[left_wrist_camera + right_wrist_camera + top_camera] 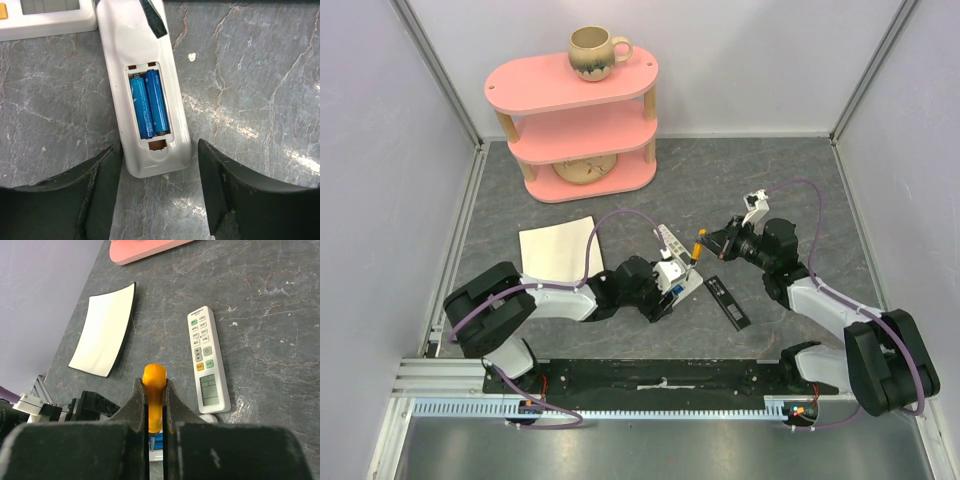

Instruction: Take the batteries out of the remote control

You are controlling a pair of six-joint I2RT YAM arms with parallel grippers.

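The left gripper (159,161) stands spread, one finger on each side of the near end of the remote control (125,50), which lies face down on the table (250,75) with its bay uncovered. The left finger is touching or just beside the casing and the right one is apart from it. Just beyond the fingertips, the batteries (150,104) lie side by side in the bay, both seated. The step looks like steadying the casing, so the squeeze should land square across its end, clear of the bay. Farther off, the right gripper (155,390) pinches the orange-handled screwdriver (154,376), which should lever one cell's end up gently.
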